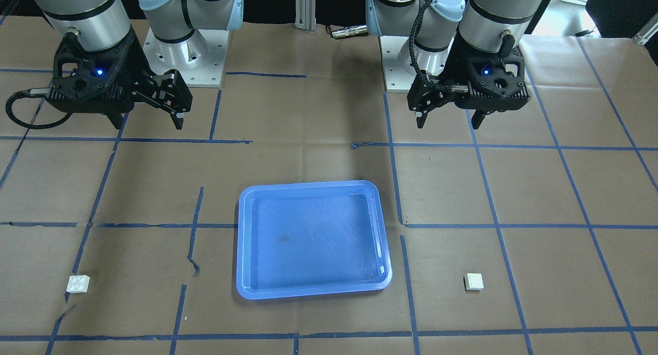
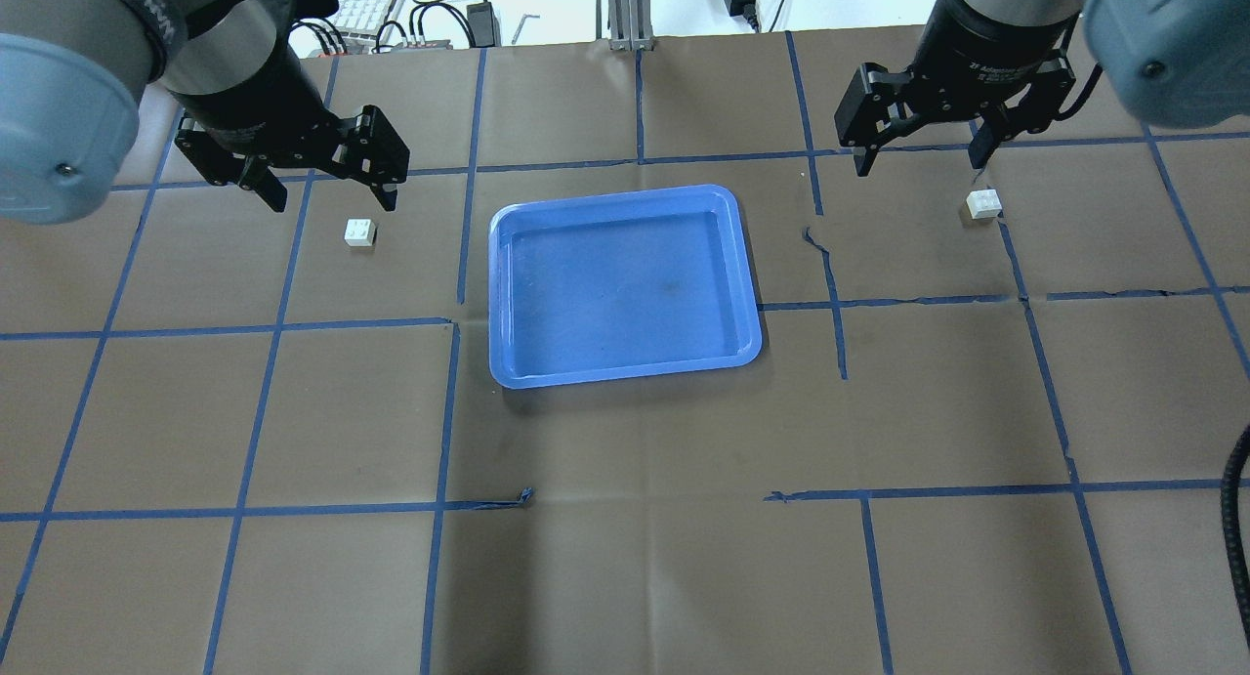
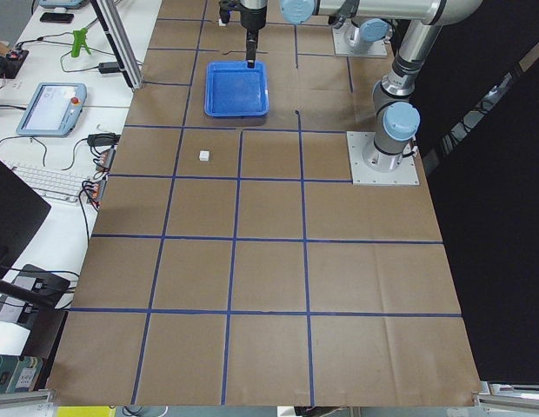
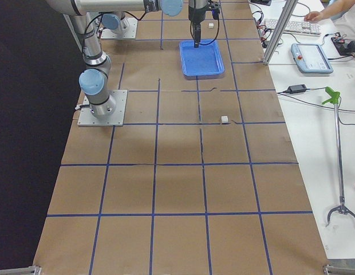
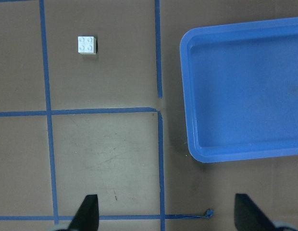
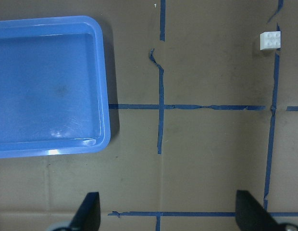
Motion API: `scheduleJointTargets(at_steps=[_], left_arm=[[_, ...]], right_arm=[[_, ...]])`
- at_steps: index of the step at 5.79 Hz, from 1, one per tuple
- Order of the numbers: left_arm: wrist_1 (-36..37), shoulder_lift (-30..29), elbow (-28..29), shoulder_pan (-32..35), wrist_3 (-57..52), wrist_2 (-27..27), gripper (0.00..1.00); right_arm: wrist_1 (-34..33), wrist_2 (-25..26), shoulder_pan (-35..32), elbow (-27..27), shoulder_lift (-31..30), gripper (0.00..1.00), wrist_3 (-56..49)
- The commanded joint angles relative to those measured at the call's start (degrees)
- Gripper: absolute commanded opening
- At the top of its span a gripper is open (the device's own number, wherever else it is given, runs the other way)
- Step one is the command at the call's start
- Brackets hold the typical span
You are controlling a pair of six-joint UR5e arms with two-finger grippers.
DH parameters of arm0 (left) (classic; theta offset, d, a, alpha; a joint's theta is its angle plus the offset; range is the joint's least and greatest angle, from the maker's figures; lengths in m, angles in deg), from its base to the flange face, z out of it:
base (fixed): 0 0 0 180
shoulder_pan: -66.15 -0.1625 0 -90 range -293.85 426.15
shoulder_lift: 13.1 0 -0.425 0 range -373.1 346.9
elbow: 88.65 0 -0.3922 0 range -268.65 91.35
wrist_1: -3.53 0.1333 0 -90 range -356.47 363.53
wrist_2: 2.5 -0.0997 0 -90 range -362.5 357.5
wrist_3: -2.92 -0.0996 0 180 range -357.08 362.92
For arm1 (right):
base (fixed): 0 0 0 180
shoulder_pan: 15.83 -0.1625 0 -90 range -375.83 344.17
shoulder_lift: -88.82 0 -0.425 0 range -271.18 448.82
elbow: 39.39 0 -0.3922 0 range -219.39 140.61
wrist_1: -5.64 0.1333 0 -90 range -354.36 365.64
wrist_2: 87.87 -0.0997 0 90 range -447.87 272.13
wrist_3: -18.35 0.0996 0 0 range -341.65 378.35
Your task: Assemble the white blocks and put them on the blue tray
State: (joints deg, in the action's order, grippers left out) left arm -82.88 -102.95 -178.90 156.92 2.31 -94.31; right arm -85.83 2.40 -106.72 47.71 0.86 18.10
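The blue tray [image 2: 625, 284] lies empty at the table's middle; it also shows in the front view [image 1: 313, 239] and in both wrist views [image 5: 245, 91] [image 6: 48, 86]. One white block [image 2: 359, 232] sits studs up, left of the tray, just below my left gripper [image 2: 332, 203] in the overhead view, and shows in the left wrist view [image 5: 87, 45]. The other white block [image 2: 983, 204] sits to the right, near my right gripper [image 2: 919, 164], and shows in the right wrist view [image 6: 269, 40]. Both grippers hang open and empty above the table.
Brown paper with a blue tape grid [image 2: 449, 411] covers the table, torn in places [image 2: 830, 265]. The arm bases [image 1: 185, 52] [image 1: 411, 62] stand at the robot's side. A side bench holds a keyboard [image 3: 43, 181] and a teach pendant [image 3: 50, 106].
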Motion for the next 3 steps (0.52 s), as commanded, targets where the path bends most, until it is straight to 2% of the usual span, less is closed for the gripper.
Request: scheduleJointTargets(at_steps=[1, 2, 3], left_arm=[[0.01, 0.28, 0.25, -0.76, -0.79, -0.12, 0.99], [0.10, -0.85, -0.19, -2.16, -0.97, -0.47, 0.99], [1.32, -5.12, 0.16, -6.00, -1.06, -0.22, 0.99]], right_arm=[[0.14, -0.09, 0.01, 0.00, -0.11, 1.00, -0.01], [0.23, -0.09, 0.01, 0.09, -0.02, 1.00, -0.09], [0.23, -0.09, 0.01, 0.09, -0.02, 1.00, -0.53]])
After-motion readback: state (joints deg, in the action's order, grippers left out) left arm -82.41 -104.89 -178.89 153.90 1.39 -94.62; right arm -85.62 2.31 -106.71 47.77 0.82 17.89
